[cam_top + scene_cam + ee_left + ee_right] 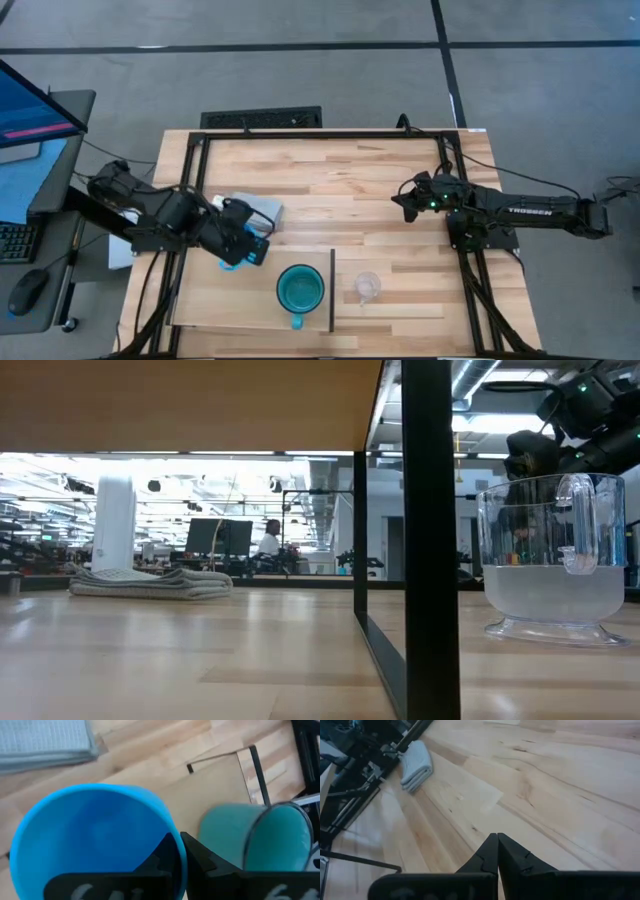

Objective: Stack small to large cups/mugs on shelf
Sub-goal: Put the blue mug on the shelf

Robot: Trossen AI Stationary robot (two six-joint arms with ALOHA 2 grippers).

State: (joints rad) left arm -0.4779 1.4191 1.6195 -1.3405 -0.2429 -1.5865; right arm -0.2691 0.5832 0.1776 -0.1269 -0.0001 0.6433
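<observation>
Left gripper [246, 247] pinches blue mug [95, 840] above shelf's [225, 300] back edge; right gripper [497, 851] fingers pressed together, idle at table's right edge.

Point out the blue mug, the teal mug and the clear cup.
blue mug [95, 840], left wrist view, inner wall.
teal mug [300, 288], high view, inside bottom.
clear cup [555, 560], low view, side wall.

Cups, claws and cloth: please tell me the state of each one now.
Blue mug: held by left claw, off the shelf.
Teal mug: upright on shelf, empty.
Clear cup: upright on the table beside the shelf.
Right claw: shut, empty, over the table.
Grey cloth: folded on the table.
</observation>
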